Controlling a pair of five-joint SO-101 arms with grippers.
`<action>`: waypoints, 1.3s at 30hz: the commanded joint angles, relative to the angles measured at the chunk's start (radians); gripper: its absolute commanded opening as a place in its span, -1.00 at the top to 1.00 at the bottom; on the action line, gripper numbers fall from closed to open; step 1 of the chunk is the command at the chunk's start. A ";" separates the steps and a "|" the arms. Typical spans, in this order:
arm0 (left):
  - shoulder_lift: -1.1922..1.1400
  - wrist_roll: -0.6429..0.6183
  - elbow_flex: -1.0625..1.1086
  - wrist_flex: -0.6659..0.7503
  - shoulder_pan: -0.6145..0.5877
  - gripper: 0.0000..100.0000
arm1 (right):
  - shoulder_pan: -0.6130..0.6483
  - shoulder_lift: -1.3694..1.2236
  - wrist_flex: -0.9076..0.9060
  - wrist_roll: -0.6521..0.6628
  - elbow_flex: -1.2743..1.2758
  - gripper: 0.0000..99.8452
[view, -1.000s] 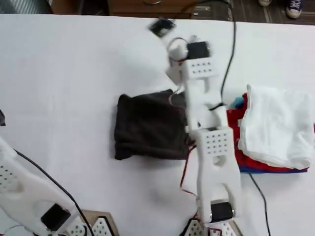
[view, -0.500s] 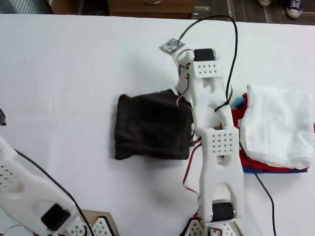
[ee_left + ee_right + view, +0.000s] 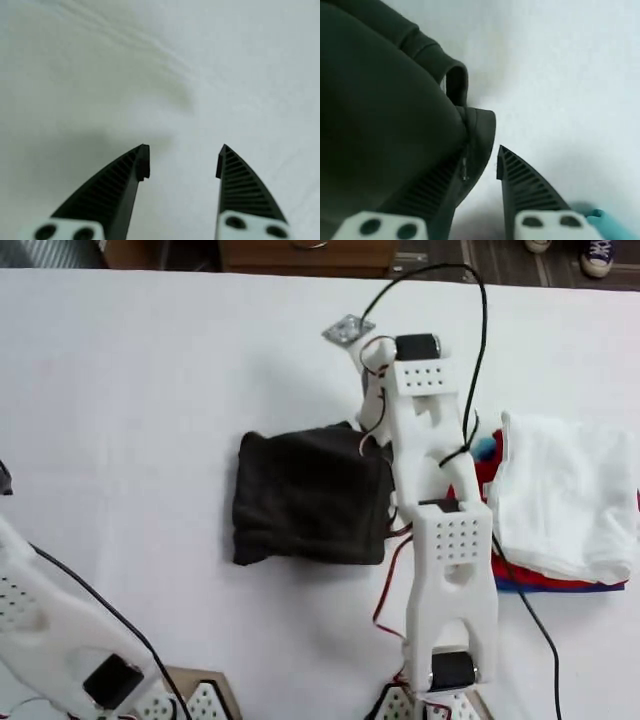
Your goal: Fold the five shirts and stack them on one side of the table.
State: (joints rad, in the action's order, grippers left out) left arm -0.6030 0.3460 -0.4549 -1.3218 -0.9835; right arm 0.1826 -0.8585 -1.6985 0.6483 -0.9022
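**White-clothed table (image 3: pixel 150 390) with a folded dark shirt (image 3: pixel 310 495) and a pile (image 3: pixel 545 530) at one side**

A white cloth covers the whole table, and a strip of wooden furniture (image 3: pixel 300 252) runs behind its far edge. From the high view we see the dark shirt folded into a rough square near the middle of the table. Well to its right, at the table's edge, lies the pile. A white shirt (image 3: pixel 565 495) is on top, a red shirt (image 3: pixel 478 490) lies beneath it, and a blue edge (image 3: pixel 520 585) shows at the bottom.

The right arm (image 3: pixel 440 530) stretches from the near edge across the gap between the dark shirt and the pile. It ends beside the shirt's far right corner. A black cable (image 3: pixel 478 330) loops above it.

In the right wrist view we see the right gripper (image 3: pixel 482 165) at that corner. Its jaws stand a little apart. The shirt's hem lies against one finger and covers its tip, and the other finger (image 3: pixel 520 185) rests clear of the fabric over bare cloth. Nothing is pinched.

The left arm (image 3: pixel 50 630) sits at the near left corner, well apart from the shirts. In its own wrist view the left gripper (image 3: pixel 184 150) hangs over plain white cloth, jaws spread wide and holding nothing.
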 commanded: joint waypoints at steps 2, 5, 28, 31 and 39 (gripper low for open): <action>0.006 0.006 -0.012 0.011 0.017 0.52 | 0.019 0.088 -0.007 0.002 0.031 0.82; 0.006 0.005 -0.012 0.011 0.018 0.52 | 0.028 0.087 0.001 0.002 0.041 0.82; 0.006 0.008 -0.012 0.011 0.021 0.52 | 0.007 0.096 0.214 0.120 0.005 0.96; 0.006 0.008 -0.012 0.011 0.021 0.52 | 0.028 0.093 0.217 0.120 -0.055 0.96; 0.008 0.003 -0.012 0.006 0.021 0.52 | 0.016 0.088 0.246 0.173 -0.129 0.96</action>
State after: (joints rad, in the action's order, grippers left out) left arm -0.6030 0.3460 -0.4549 -1.3218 -0.9728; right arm 0.2025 -0.8585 -1.4745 0.8002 -0.9897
